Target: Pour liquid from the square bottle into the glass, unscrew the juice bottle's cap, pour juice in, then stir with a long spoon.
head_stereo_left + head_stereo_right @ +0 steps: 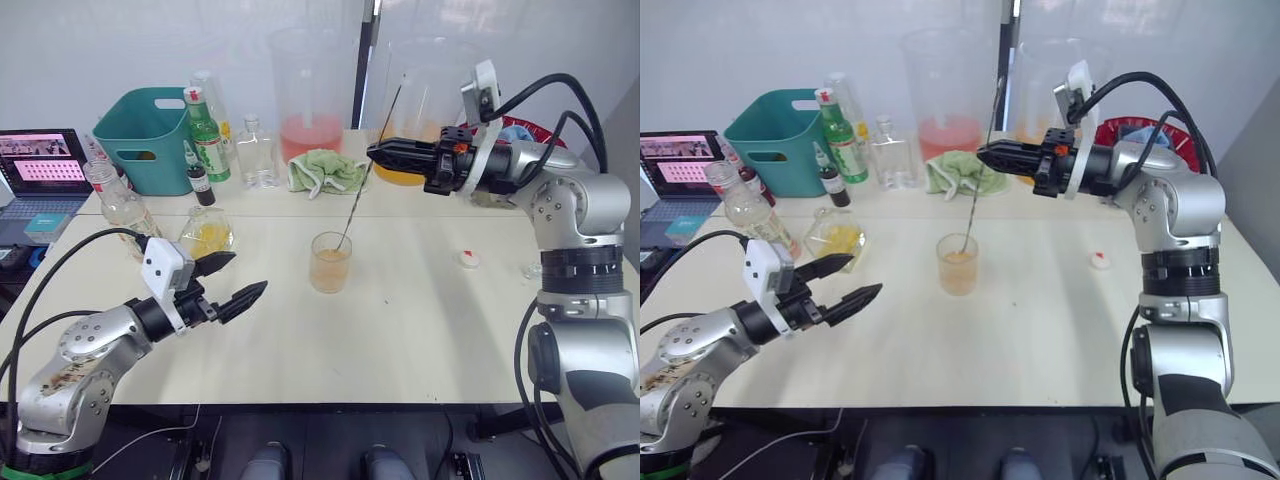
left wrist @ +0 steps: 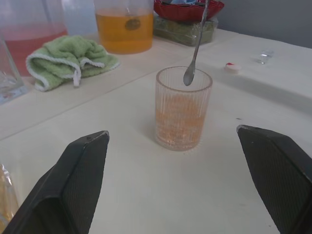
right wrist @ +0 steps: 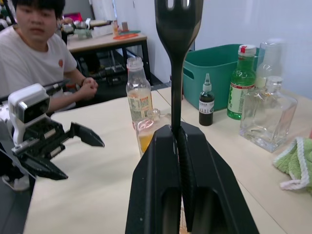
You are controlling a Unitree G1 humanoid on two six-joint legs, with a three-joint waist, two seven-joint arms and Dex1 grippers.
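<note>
At lower left of the head view the left gripper (image 1: 228,282) hovers low over the tabletop (image 1: 420,340), its fingers spread wide and empty, pointed toward the glass (image 1: 331,262). Behind it, at upper left, stand a teal basket (image 1: 150,135), a green bottle (image 1: 208,135), the square bottle (image 1: 258,155) and the juice bottle (image 1: 208,236), all set back from the work. The ribbed glass sits at centre frame, partly filled with pale orange liquid. The long spoon (image 1: 362,185) slants up out of it to the right gripper (image 1: 382,153) at upper right, whose fingers are clamped on the handle; the left wrist view shows the bowl at rim height, seemingly above the liquid. Stirring looks to be the step in hand: the bowl should go lower, then trace small circles well inside the rim so the glass does not tip or slide. Bare tabletop surrounds the glass on every side; a small cap (image 1: 468,259) lies well apart at right.
</note>
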